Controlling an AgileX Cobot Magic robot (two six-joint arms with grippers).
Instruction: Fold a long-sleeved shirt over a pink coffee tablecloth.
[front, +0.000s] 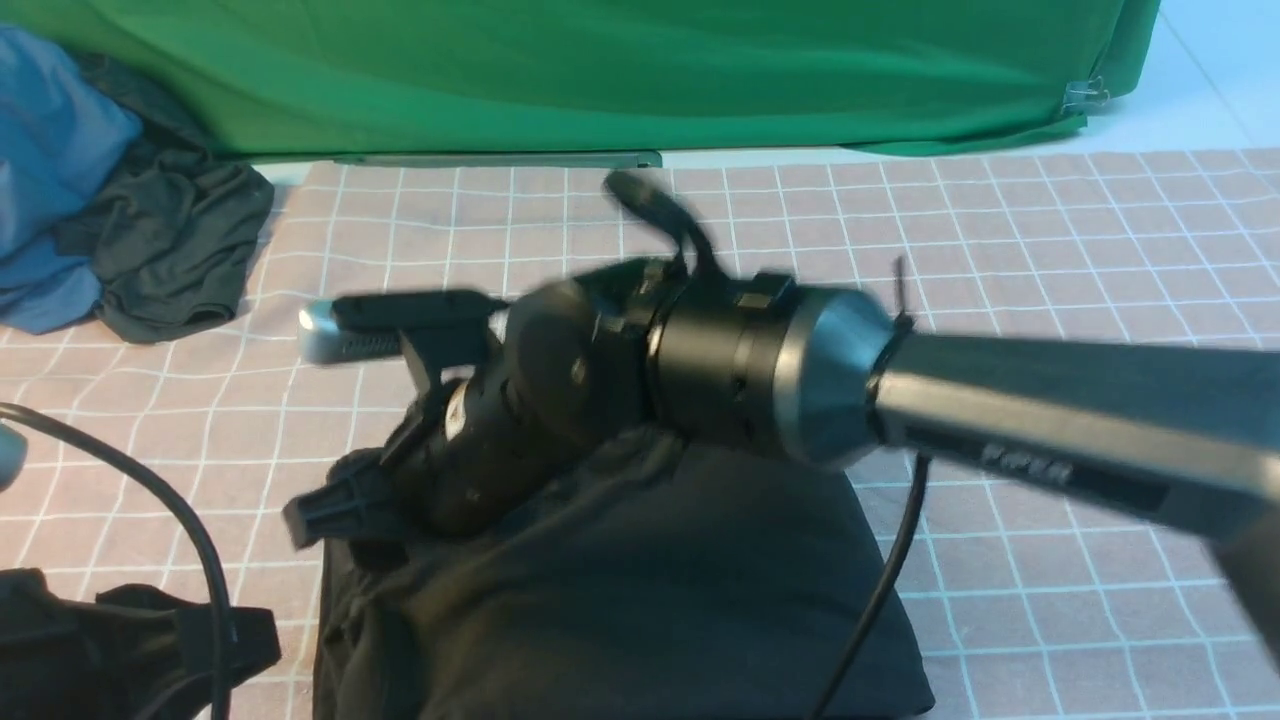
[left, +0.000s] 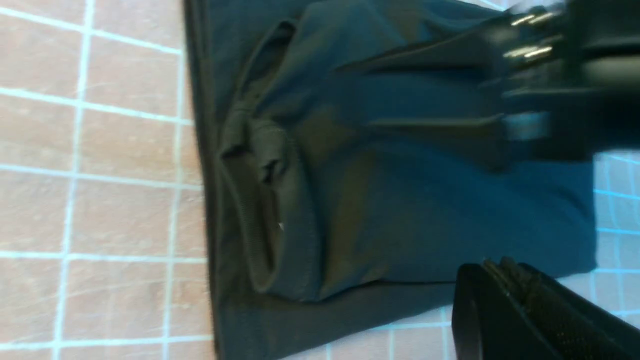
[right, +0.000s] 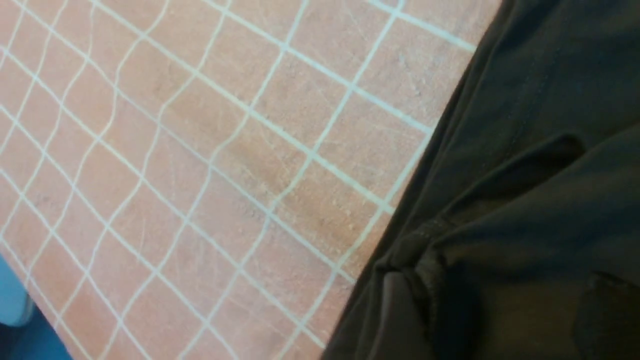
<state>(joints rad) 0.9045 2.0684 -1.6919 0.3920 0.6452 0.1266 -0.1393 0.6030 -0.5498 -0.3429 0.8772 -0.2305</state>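
Note:
The black long-sleeved shirt (front: 640, 590) lies folded into a compact block on the pink coffee tablecloth (front: 1050, 250), near the front. My right arm reaches across it from the right. The right gripper (front: 345, 490) hangs low over the shirt's left edge, blurred. In the right wrist view its two dark fingers (right: 397, 312) stand wide apart over the cloth of the shirt (right: 525, 175), open. My left gripper (front: 200, 635) hovers at the front left beside the shirt. Its fingers (left: 495, 267) are pressed together with nothing between them.
A blue garment (front: 50, 170) and a dark grey garment (front: 170, 250) lie heaped at the back left. The green backdrop (front: 600, 70) hangs along the far edge. A black cable (front: 180, 520) loops at the left, and another (front: 880, 590) hangs over the shirt's right side.

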